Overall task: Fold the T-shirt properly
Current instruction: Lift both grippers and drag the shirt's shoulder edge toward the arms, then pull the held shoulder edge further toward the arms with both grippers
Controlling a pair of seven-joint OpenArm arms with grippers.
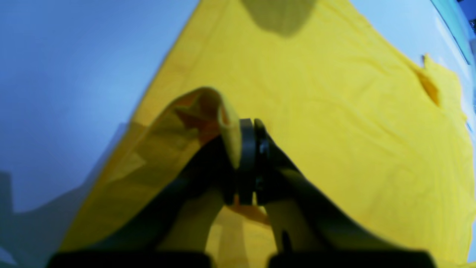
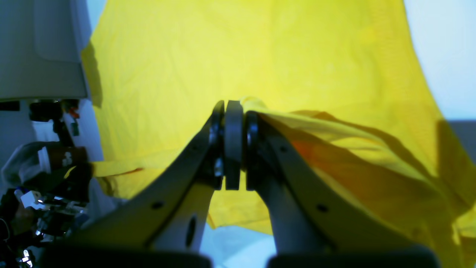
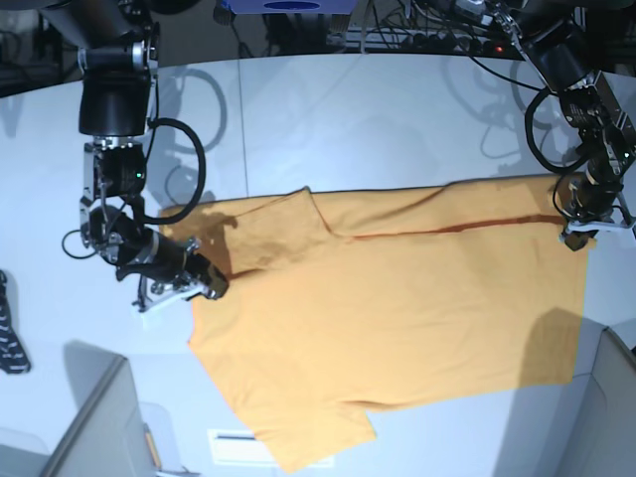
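Plain orange-yellow T-shirt [image 3: 397, 318]

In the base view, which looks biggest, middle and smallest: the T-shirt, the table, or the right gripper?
1. table
2. T-shirt
3. right gripper, shut on the shirt's edge and partly hiding it

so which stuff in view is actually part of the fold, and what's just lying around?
Part of the job:
- T-shirt, spread on the table
- left gripper, shut on a shirt edge
- right gripper, shut on the opposite edge

Lying about:
- black strap-like item at the table edge
- cables at the back
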